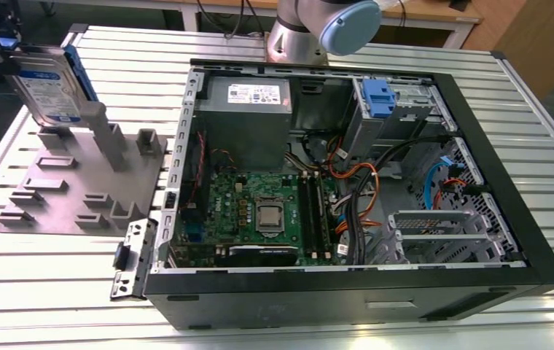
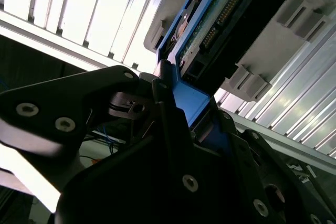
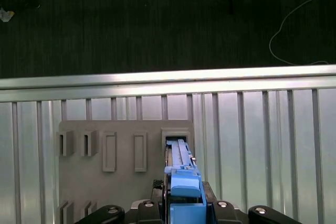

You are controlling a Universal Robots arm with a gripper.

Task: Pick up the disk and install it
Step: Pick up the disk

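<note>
The disk (image 1: 49, 89) stands on edge at the exterior view's far left, its labelled silver face towards that camera and the blue carrier running up its far side. Its blue end (image 3: 185, 192) points up, and the gripper (image 2: 190, 106) is clamped on that end: in the second wrist view the dark fingers (image 2: 167, 103) press against either side of the blue plastic with no gap. In the first wrist view the drive's thin edge runs from the jaws down to a slot (image 3: 177, 139) in the grey fixture plate (image 1: 73, 186). Whether its lower end sits inside the slot or hangs just clear of it cannot be told.

The plate lies on the slatted metal table (image 1: 63, 299), just beside the open computer case (image 1: 510, 182), which lies on its side with its board and cables exposed. Inside, near the power supply (image 1: 248, 98), another blue-tabbed carrier (image 1: 378, 98) sits in the drive cage.

So the grasp looks made — but the disk is at the fixture, apart from the case, and the carry across and the installation are not yet done.
</note>
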